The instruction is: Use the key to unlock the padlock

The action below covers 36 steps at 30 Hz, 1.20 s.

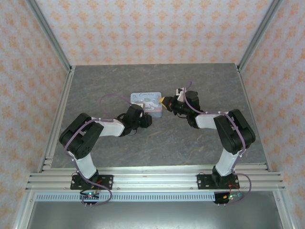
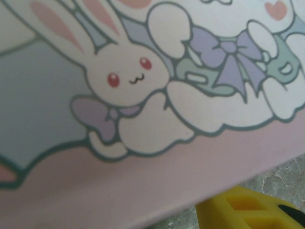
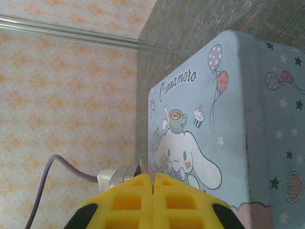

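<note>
mid-table, the tin (image 1: 147,99) lies long axis left-right, right gripper (image 1: 163,101) beside it.

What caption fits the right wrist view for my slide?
Right gripper, yellow jaws shut, close to the pale blue cartoon tin on the grey table.

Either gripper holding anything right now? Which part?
Cannot be told. Right gripper is shut beside the tin; what may be the key pokes out at its tips. Left gripper sits at the tin's near edge.
</note>
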Tool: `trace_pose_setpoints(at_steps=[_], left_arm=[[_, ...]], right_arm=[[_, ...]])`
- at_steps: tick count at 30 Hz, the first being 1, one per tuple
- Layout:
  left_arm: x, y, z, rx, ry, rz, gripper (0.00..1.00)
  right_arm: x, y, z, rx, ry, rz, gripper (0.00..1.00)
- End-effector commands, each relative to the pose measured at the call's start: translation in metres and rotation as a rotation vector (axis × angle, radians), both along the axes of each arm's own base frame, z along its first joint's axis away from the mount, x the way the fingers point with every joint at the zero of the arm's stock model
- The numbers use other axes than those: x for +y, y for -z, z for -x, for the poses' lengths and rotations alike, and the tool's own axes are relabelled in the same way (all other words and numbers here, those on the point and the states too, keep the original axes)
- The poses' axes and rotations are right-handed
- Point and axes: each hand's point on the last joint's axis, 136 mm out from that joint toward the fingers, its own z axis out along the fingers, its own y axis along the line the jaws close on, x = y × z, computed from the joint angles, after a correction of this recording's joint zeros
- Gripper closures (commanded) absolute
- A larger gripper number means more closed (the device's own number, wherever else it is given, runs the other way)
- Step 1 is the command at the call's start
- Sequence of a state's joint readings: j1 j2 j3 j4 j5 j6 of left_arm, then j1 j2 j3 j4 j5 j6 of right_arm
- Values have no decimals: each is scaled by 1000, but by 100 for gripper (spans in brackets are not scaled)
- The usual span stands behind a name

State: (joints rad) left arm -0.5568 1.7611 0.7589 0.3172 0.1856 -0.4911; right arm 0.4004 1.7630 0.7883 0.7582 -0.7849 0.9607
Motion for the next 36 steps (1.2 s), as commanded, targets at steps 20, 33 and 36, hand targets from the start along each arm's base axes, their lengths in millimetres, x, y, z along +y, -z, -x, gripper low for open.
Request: trace_pose_setpoints(at_steps=[20,33,36], left_arm=[[-27,-24,-25,-120,-9,98,53],[-31,-21,-33,-104,-87,191,53],[-26,-15,-33,-98,-103,166,52]], right_arm=[[6,10,-17,14,0,9,100],[5,15,-16,30,3,15,100],[5,16,-16,31,4,15,100]])
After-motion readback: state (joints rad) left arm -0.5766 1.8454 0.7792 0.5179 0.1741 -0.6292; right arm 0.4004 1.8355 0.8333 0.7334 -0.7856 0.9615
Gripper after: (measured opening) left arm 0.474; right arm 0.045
